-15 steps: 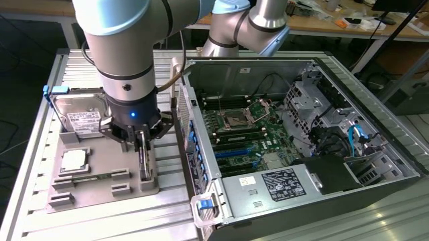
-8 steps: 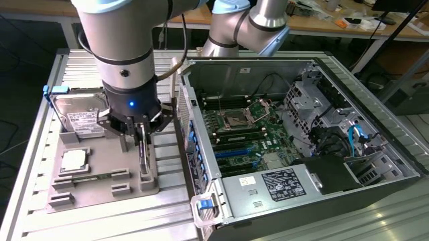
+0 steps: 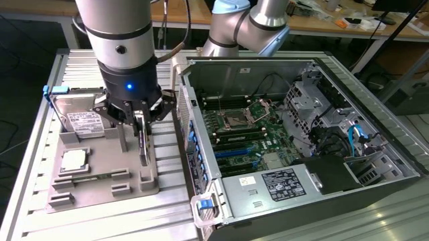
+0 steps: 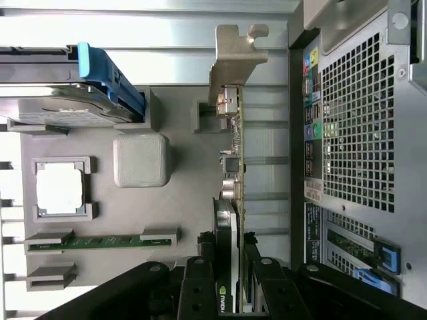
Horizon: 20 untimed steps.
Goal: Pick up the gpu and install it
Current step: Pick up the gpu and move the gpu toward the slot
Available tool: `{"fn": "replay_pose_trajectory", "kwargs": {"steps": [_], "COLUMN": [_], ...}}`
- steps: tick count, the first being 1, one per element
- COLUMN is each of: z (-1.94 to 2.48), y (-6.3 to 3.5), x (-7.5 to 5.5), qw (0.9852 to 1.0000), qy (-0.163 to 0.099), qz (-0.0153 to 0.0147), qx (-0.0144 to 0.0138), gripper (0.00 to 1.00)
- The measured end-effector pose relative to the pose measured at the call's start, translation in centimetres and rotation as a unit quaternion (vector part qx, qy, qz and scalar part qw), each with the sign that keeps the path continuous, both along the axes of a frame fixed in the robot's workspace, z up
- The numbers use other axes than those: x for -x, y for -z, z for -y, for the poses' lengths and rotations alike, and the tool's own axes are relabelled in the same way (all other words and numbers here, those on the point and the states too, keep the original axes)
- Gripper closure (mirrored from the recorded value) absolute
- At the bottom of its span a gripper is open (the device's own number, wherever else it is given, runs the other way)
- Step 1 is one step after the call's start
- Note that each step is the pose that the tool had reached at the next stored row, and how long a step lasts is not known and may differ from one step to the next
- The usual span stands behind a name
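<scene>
You see the claw [image 3: 142, 123] closed on the upper edge of the gpu [image 3: 143, 148], the card held upright just below it over the tray [image 3: 100, 187], probably so its connector edge points down for the open case [image 3: 234, 75] alongside.

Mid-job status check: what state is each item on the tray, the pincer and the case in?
pincer: shut on the gpu.
gpu: standing on edge at the tray, gripped.
hard drive: resting in its tray bay.
processor chip: flat in its recess.
memory stick: lying in its holders.
computer case: side open, interior exposed.
</scene>
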State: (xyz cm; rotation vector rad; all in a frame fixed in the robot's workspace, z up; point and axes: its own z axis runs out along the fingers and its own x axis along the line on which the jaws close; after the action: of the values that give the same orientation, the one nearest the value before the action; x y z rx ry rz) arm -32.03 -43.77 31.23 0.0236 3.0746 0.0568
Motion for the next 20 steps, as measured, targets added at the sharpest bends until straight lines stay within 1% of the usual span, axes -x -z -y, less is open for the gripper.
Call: {"fn": "replay_pose_trajectory", "kwargs": {"steps": [3,6,13,14,20], "z": [0.0,0.0,0.0,0.0,0.0], "y": [-0.85,-1.47,-2.1,-2.37,-5.12], "x": [0.0,0.0,-0.1,-0.1,-0.1], "qw": [1.0,1.0,1.0,1.0,1.0], "qy": [0.0,0.0,0.0,0.0,0.0], "qz": [0.0005,0.0006,0.0007,0.0006,0.0008], "qx": [0.0,0.0,0.0,0.0,0.0], "gripper": [0.73,0.73,0.73,0.73,0.73]}}
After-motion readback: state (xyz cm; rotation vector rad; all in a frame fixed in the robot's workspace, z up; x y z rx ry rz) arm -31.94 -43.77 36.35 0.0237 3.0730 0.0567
